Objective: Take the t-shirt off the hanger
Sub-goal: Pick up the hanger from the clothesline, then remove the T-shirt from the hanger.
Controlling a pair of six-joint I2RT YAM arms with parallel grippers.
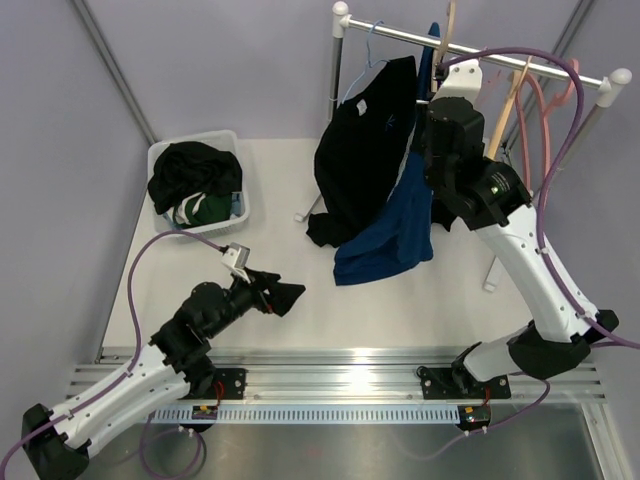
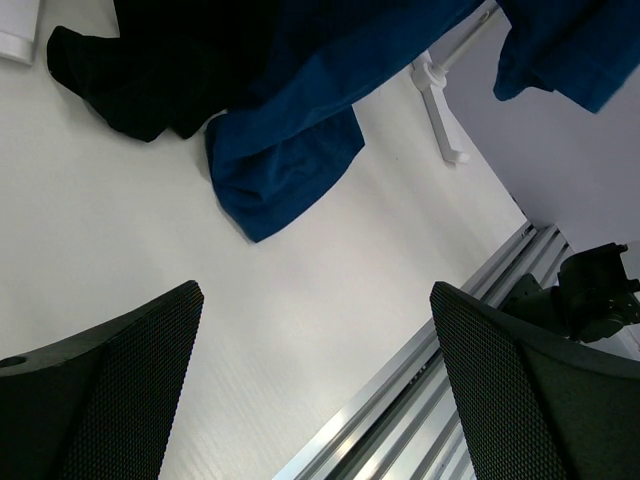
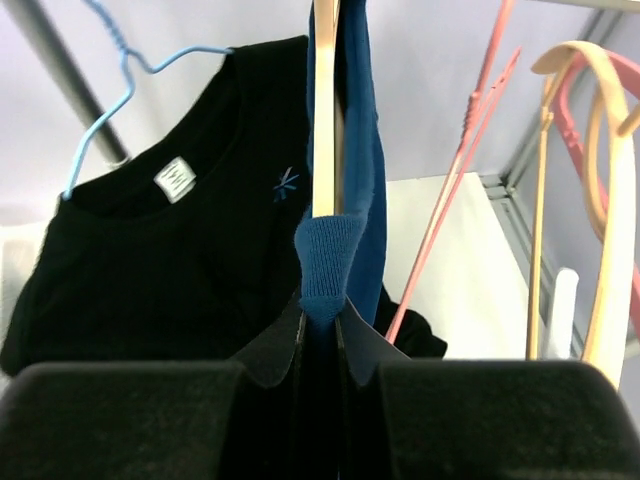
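- Right gripper (image 3: 320,335): jaws pressed together on the neckband of the blue t-shirt (image 3: 345,180), directly beneath the wooden hanger (image 3: 324,110).
- Blue t-shirt: hangs from the rail (image 1: 500,58) near its middle, long axis vertical, lower end reaching the table, beside a black t-shirt (image 1: 365,150).
- Left gripper (image 1: 283,296): spread wide, empty, well apart from the garment; the right arm is far nearer.
- Next move, as judged: the fabric must travel down and off the hanger.

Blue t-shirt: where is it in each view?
Top external: blue t-shirt at centre, hanging under the rail.
Left wrist: top centre, its lower part.
Right wrist: centre, pinched in the right claw.
Shared landmark: black t-shirt, beside it in all three.
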